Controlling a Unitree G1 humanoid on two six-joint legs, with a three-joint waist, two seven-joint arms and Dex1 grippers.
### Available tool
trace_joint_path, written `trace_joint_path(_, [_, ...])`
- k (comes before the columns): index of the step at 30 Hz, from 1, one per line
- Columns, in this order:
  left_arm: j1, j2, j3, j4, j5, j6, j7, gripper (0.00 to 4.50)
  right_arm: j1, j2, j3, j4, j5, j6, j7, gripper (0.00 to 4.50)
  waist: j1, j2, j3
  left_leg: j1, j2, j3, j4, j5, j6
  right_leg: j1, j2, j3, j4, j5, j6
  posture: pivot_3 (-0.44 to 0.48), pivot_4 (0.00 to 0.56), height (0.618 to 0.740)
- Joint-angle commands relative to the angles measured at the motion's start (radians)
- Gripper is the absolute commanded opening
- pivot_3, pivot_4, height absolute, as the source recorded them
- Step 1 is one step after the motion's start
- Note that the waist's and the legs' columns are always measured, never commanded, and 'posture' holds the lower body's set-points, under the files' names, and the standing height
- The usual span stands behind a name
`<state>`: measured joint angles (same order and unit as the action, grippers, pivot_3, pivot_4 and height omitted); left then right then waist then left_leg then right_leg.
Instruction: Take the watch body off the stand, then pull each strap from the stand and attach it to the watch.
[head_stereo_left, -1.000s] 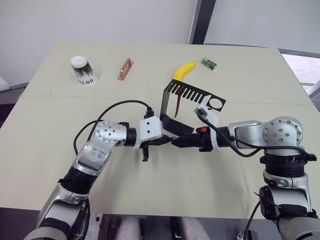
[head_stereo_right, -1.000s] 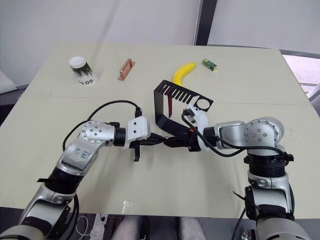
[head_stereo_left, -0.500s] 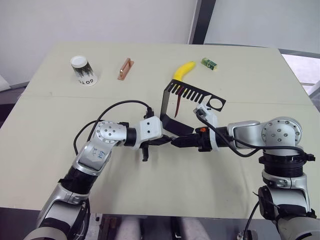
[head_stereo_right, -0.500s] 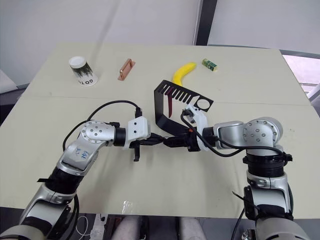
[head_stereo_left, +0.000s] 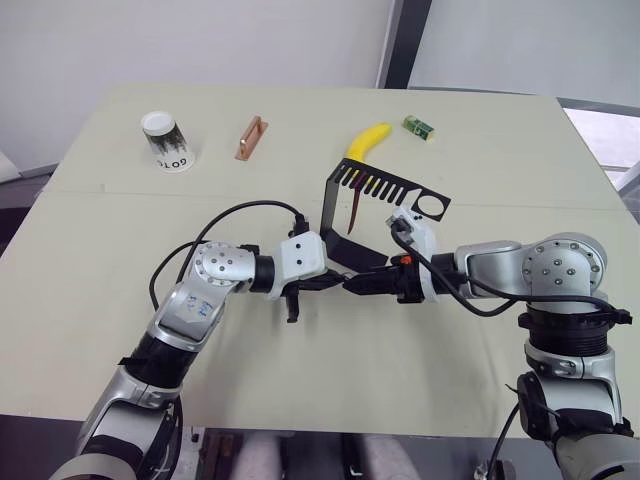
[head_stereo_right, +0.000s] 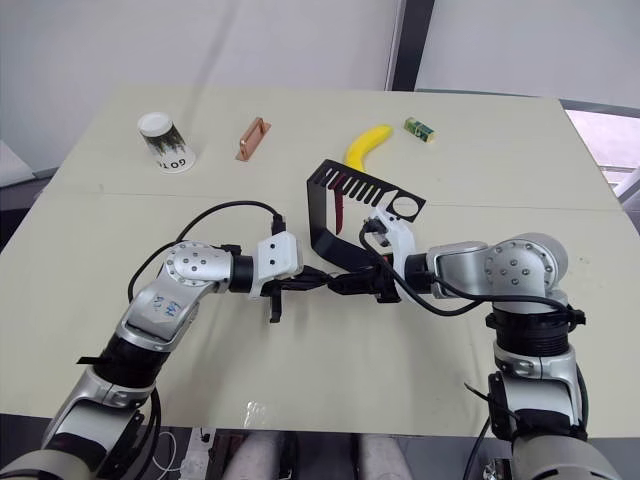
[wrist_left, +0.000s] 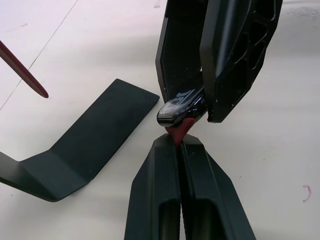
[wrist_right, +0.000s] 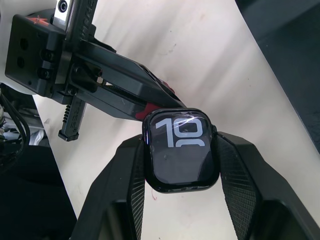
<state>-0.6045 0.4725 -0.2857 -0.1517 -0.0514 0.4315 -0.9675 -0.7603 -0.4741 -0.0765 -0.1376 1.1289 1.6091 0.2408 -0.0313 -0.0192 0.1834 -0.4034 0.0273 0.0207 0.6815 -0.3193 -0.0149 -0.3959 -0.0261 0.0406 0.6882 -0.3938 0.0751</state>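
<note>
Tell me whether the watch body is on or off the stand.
Off. The right gripper clamps the watch body beside the stand, against the strap in the left gripper.

You are looking down from the head over the table through both eye views, sharing nearly one scene. Your left wrist camera is sitting close, facing the watch body and the stand. Your right wrist camera is facing that same watch body from the opposite side.
</note>
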Motion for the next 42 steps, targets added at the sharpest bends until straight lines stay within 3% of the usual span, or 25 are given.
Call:
trace_joint_path(1, [-0.042,-0.040,-0.010,-0.057,-0.024,-0.027,0.013,0.00,-0.008,0.029,0.025,-0.005,0.091,0.005,0.058,1.61,0.000,0.000,0.000,0.000,0.000,0.000,0.000,0.000,0.000,0.000,0.000,0.000,0.000,0.000,0.000,0.000,0.150,0.740])
trace_joint_path(42, [-0.067,-0.061,-0.017,-0.074,-0.028,0.008,0.015,0.00,0.010,0.030,0.029,-0.073,0.078,0.005,0.041,1.61,0.000,0.000,0.000,0.000,0.000,-0.001,0.000,0.000,0.000,0.000,0.000,-0.001,0.000,0.000,0.000,0.000,0.150,0.740])
